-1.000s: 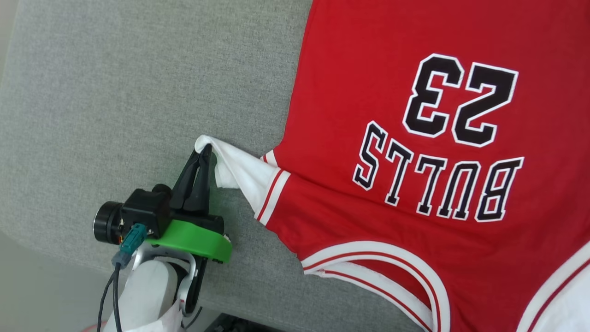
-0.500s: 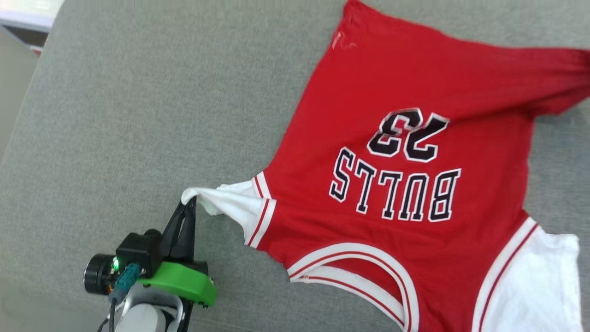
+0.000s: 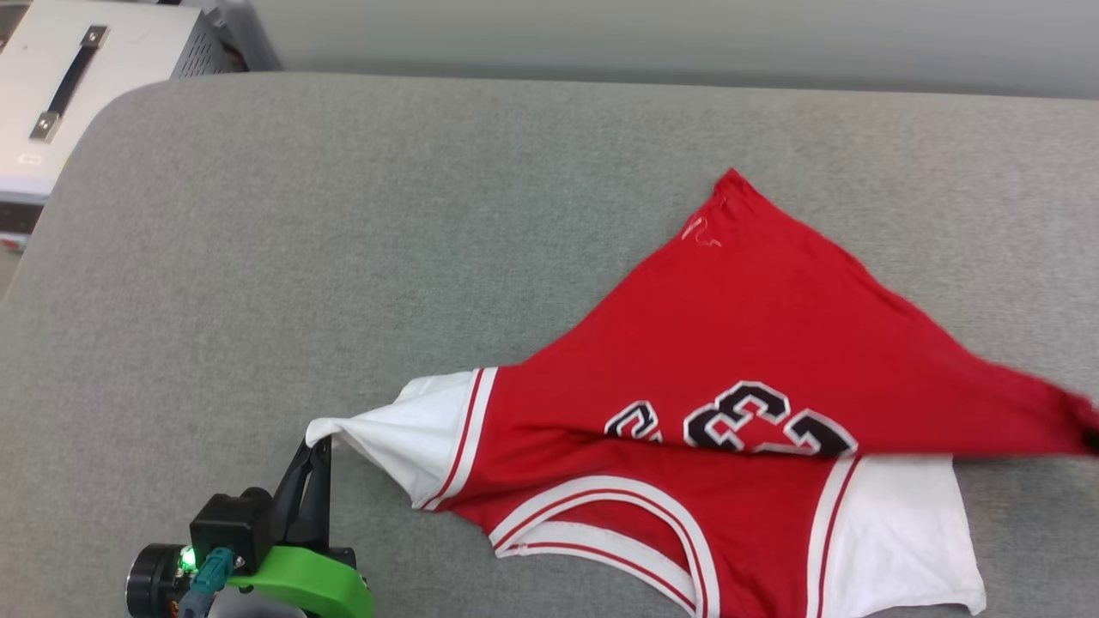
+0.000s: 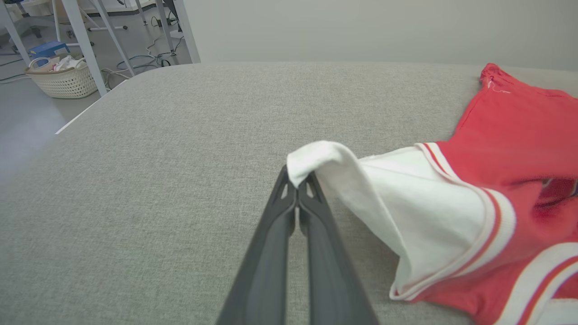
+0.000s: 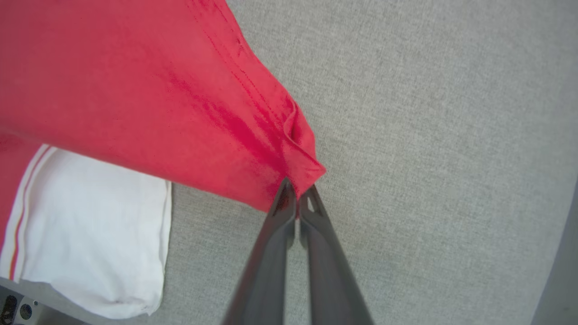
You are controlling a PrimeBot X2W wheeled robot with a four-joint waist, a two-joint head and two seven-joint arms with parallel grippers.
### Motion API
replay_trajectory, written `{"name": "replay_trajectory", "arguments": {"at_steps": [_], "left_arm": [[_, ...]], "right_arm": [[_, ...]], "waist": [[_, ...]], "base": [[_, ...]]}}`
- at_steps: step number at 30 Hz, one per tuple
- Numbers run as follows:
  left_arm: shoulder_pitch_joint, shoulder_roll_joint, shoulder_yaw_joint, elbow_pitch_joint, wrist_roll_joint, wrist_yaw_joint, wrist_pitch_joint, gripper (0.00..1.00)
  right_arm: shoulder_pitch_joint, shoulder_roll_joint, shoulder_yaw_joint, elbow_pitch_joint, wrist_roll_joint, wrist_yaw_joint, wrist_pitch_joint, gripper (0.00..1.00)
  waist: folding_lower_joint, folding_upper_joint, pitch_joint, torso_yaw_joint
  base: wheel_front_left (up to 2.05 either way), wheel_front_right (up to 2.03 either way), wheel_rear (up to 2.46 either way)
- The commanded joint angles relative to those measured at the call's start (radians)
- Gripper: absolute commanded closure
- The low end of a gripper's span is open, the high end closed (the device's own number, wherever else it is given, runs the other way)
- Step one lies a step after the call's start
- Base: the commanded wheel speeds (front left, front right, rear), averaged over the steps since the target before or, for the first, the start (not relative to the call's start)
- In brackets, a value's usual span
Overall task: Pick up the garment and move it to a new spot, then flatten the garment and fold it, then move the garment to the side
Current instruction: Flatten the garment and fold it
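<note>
Folding seems in hand: the left gripper [image 3: 319, 445] is clamped on the white sleeve [image 3: 403, 429] and the right gripper [image 5: 295, 195] on a red corner of the garment [image 3: 738, 343], half doubled on the grey surface [image 3: 343, 215], so the next move needs even lowering.

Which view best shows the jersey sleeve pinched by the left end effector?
The left wrist view: the white sleeve is close, its edge clamped in the left end effector. The head view shows it smaller. The right wrist view shows the opposite sleeve.
</note>
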Motion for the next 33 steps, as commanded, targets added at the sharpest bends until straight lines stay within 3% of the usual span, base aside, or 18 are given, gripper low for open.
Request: {"name": "replay_trajectory", "arguments": {"at_steps": [1, 7, 11, 19, 20, 21, 33], "left_arm": [[0.018, 0.007, 0.006, -0.004, -0.006, 0.004, -0.006, 1.0], [0.023, 0.012, 0.006, 0.0, -0.008, 0.002, -0.006, 1.0], [0.012, 0.011, 0.0, 0.004, -0.009, -0.003, -0.006, 1.0], [0.01, 0.016, 0.003, 0.013, -0.01, -0.004, -0.006, 1.0], [0.012, 0.016, 0.005, 0.013, -0.011, -0.004, -0.006, 1.0], [0.014, 0.016, 0.006, 0.012, -0.012, -0.003, -0.006, 1.0], [-0.001, 0.011, -0.005, -0.002, -0.005, -0.005, -0.006, 1.0]], "right_arm": [[0.059, 0.011, -0.016, -0.017, 0.005, -0.001, -0.001, 1.0], [0.271, 0.078, -0.102, -0.063, -0.002, -0.001, 0.034, 1.0], [0.381, 0.16, -0.126, -0.056, -0.03, -0.001, 0.063, 1.0], [0.461, 0.282, -0.162, -0.05, -0.093, -0.001, 0.059, 1.0], [0.456, 0.291, -0.179, -0.054, -0.103, -0.001, 0.045, 0.55], [0.45, 0.298, -0.2, -0.062, -0.114, -0.001, 0.031, 0.0], [0.244, 0.314, -0.429, -0.339, -0.22, -0.001, -0.023, 0.0]], "waist": [[0.0001, 0.0, -0.041, -0.039], [0.0001, 0.0, -0.045, -0.047], [0.0001, 0.0, -0.041, -0.038], [0.0001, 0.0, -0.043, -0.036], [0.0001, 0.0, -0.045, -0.038], [0.0001, 0.0, -0.047, -0.041], [0.0001, 0.0, -0.03, -0.027]], "base": [[0.0, 0.0, 0.0], [0.0, 0.0, 0.0], [0.0, 0.0, 0.0], [0.0, 0.0, 0.0], [0.0, 0.0, 0.0], [0.0, 0.0, 0.0], [0.0, 0.0, 0.0]]}}
